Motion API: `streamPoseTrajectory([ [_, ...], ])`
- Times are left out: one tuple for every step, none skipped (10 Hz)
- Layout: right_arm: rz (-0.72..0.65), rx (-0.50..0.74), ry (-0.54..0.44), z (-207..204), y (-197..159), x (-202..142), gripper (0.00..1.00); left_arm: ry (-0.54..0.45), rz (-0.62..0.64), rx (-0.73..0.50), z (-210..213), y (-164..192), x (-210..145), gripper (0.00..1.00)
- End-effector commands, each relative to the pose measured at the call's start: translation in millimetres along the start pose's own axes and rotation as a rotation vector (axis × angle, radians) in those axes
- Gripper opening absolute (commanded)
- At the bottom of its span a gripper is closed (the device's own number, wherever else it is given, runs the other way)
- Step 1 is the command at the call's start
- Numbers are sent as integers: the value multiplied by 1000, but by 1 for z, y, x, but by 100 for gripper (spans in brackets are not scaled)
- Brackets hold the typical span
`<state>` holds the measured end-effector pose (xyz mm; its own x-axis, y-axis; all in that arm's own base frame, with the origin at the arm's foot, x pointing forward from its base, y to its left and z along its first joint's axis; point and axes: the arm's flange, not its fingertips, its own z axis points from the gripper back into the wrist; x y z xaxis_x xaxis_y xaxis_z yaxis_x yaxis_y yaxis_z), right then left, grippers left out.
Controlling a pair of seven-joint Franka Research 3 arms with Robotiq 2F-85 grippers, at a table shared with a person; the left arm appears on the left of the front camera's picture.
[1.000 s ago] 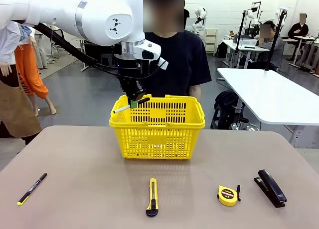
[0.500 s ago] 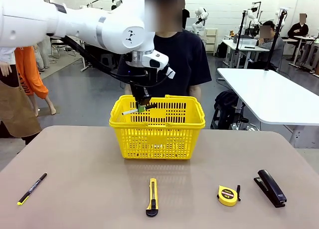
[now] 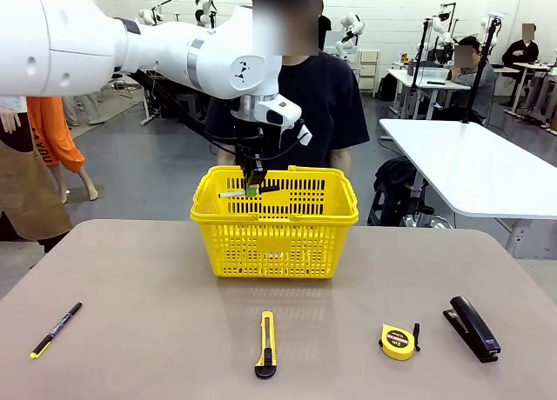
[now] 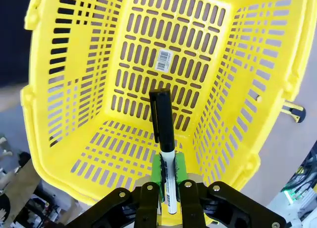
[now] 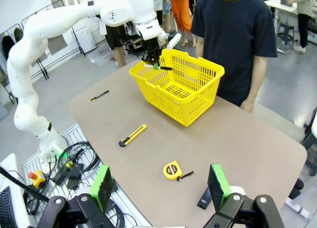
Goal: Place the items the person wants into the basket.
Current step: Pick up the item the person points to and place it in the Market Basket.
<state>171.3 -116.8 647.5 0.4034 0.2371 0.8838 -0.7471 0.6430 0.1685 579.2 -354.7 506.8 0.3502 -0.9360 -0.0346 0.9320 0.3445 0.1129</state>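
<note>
Marker gripped by left gripper over basket
Left fingers are clamped on the level marker, cap pointing right, above the basket's left half at the far middle of the table. Knife and tape measure lie near. Right gripper is spread wide and empty.

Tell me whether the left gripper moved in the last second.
Yes. Holding the marker, the left gripper has shifted toward picture right and slightly down, farther from the left rim of the basket.
</note>
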Motion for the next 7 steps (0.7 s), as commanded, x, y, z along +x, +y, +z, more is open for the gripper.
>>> streamPoseTrajectory([
  [-1,3,-1,-2,-1,-1,100,24,-23,-33,-14,13,8,12],
  [-1,3,-1,-2,-1,-1,100,20,-24,-38,-24,15,8,12],
  [-1,3,-1,-2,-1,-1,100,17,-21,-27,-31,16,8,12],
  [-1,3,-1,-2,-1,-1,100,23,-24,-25,-40,17,9,12],
  [-1,3,-1,-2,-1,-1,100,27,-26,-34,-45,17,9,12],
  [-1,3,-1,-2,-1,-1,100,28,-30,-36,-47,17,9,12],
  [-1,3,-1,-2,-1,-1,100,22,-36,-36,-48,17,9,18],
])
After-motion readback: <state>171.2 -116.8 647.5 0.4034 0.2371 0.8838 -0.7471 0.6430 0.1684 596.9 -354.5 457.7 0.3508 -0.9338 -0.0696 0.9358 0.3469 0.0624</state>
